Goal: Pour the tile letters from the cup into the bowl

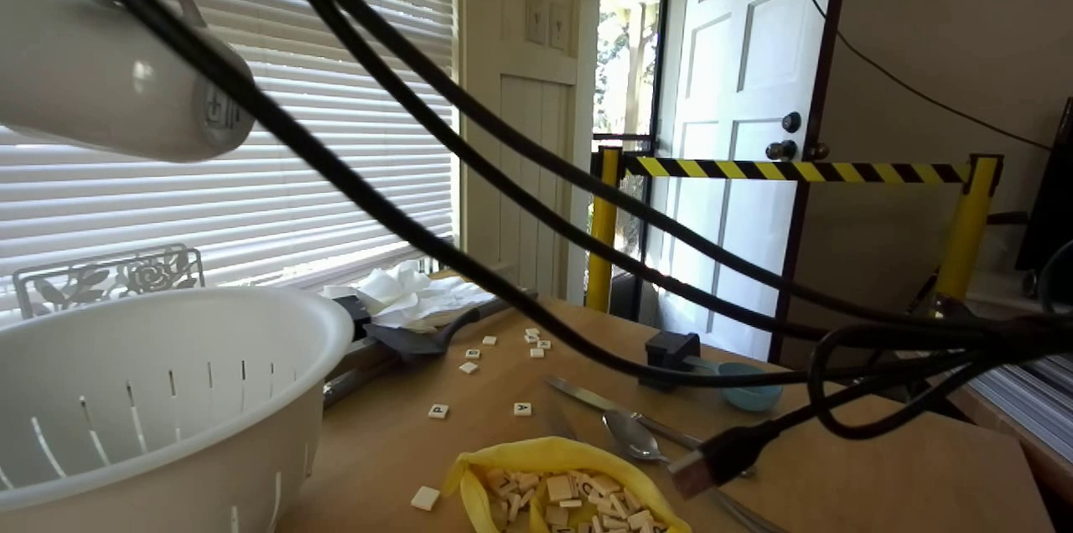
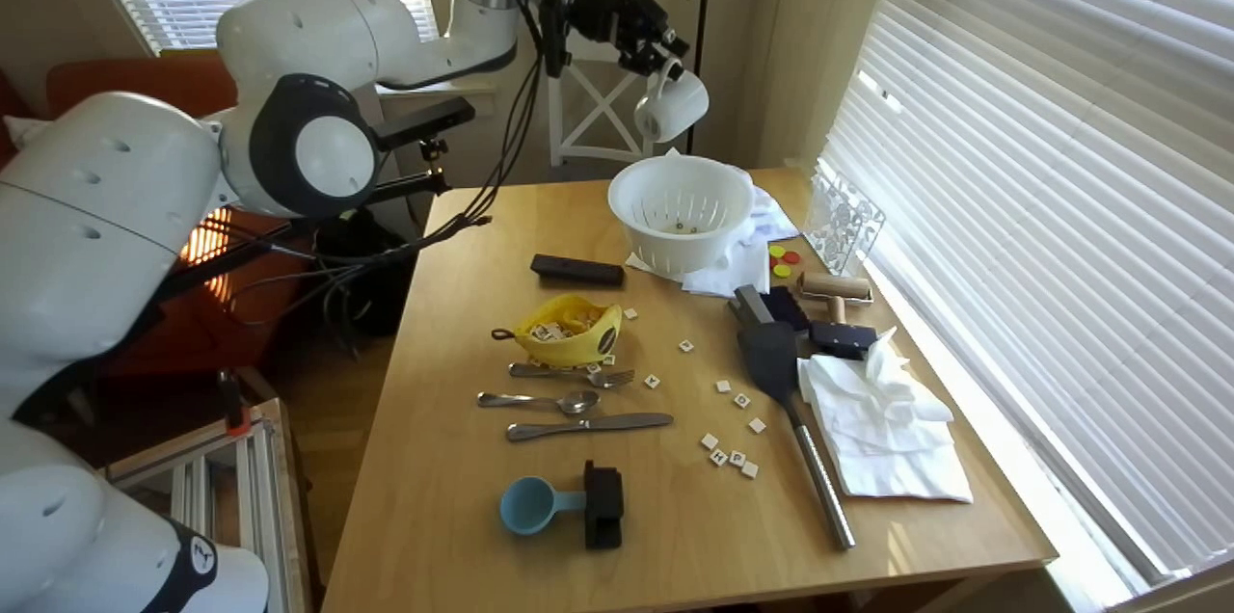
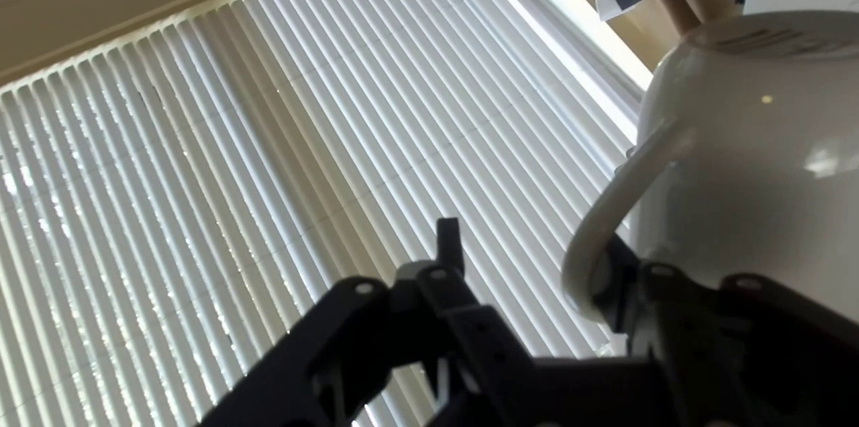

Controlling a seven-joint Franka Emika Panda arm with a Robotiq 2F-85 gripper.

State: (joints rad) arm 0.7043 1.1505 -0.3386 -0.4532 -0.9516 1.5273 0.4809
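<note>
The pale grey-white cup (image 2: 683, 102) is tilted in the air above the large white bowl (image 2: 665, 252), with its base toward the camera; its mouth and contents are hidden. The cup (image 1: 109, 72) and bowl (image 1: 251, 332) also show in an exterior view. In the wrist view my gripper (image 3: 530, 252) stands about half open. One finger is hooked through the handle of the cup (image 3: 758, 178); the other finger is apart from it. A few tiny pieces, seemingly tile letters (image 2: 681, 228), lie in the bowl's bottom. More tile letters (image 1: 522, 409) lie scattered on the table.
A yellow dish (image 2: 605, 329) holds many tiles. A fork, spoon (image 2: 576, 402) and knife (image 2: 617, 422) lie beside it. A black spatula (image 2: 771, 362), white napkin (image 2: 882, 430), blue scoop (image 2: 528, 505) and black box (image 2: 578, 270) are on the table. Cables (image 2: 521, 126) hang from the arm.
</note>
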